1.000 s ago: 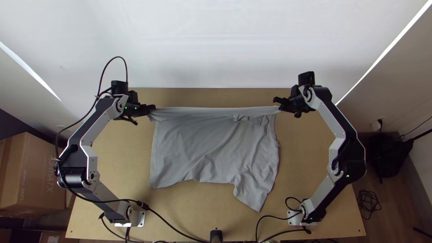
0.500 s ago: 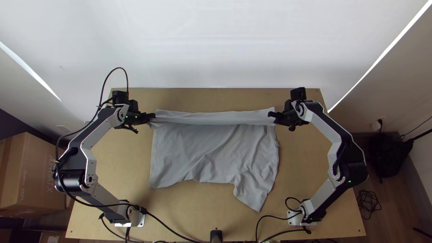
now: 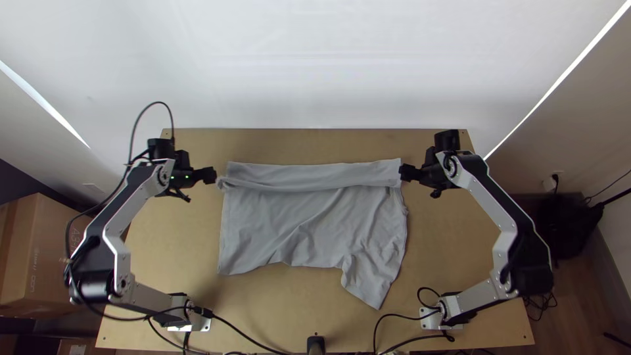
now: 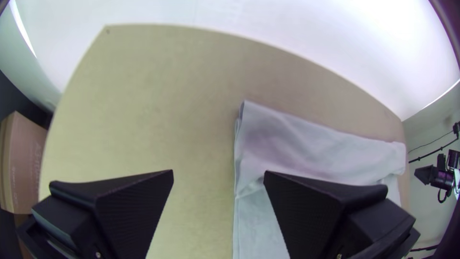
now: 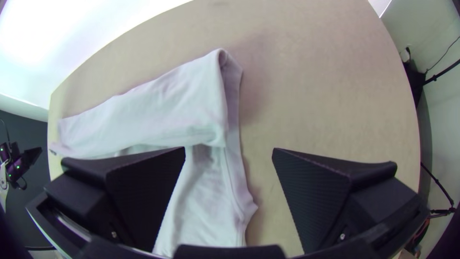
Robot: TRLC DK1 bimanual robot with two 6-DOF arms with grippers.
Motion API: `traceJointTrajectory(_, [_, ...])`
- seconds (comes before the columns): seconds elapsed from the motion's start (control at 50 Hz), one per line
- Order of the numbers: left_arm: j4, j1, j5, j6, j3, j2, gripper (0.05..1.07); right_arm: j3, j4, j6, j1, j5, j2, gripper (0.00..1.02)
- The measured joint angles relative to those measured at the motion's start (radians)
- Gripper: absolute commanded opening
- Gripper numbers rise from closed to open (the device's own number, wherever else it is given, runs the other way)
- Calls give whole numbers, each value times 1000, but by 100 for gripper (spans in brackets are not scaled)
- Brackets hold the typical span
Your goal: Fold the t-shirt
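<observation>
Here's the left gripper (image 3: 211, 175), its jaws spread wide with nothing pinched, tips just beside one far corner of the grey t-shirt (image 3: 282, 227). Across from it, the right gripper (image 3: 403, 172) matches: jaws wide apart, nothing held, tips right by the shirt's other far corner. Is either brushing the cloth? Can't tell. Between the two pairs of jaws runs a folded band (image 3: 309, 173), turned over along the shirt's far side; the rest spreads out nearside of the jaws, lightly wrinkled, a sleeve (image 3: 370, 286) poking out closer to the right jaws. A black cable (image 3: 156, 102) loops beyond the left jaws, and a cardboard box (image 3: 43, 256) stands off to their outer side. Room to move? Bare desk (image 3: 453, 230) outward of both jaws, plus a strip past the band, up to the white backdrop (image 3: 315, 66).
</observation>
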State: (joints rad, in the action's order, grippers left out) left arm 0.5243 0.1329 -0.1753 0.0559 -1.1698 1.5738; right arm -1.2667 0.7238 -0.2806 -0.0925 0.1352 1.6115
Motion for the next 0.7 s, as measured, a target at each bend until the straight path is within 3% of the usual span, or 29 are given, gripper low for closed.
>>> traceJointTrajectory(0.14, [21, 26, -84, -31, 15, -141, 103, 38, 89, 0, 2, 58, -124, 98])
traceJointTrajectory(0.36, [105, 42, -133, -58, 22, -253, 103, 160, 216, -62, 21, 198, -240, 99])
traceJointTrajectory(0.46, [136, 42, -140, -61, 24, -296, 103, 214, 283, -81, 22, 207, -261, 98])
traceJointTrajectory(0.58, [152, 42, -140, -61, 24, -342, 103, 284, 349, -86, 14, 214, -284, 86])
traceJointTrajectory(0.7, [160, 42, -140, -61, 24, -363, 102, 351, 366, -86, -8, 214, -303, 86])
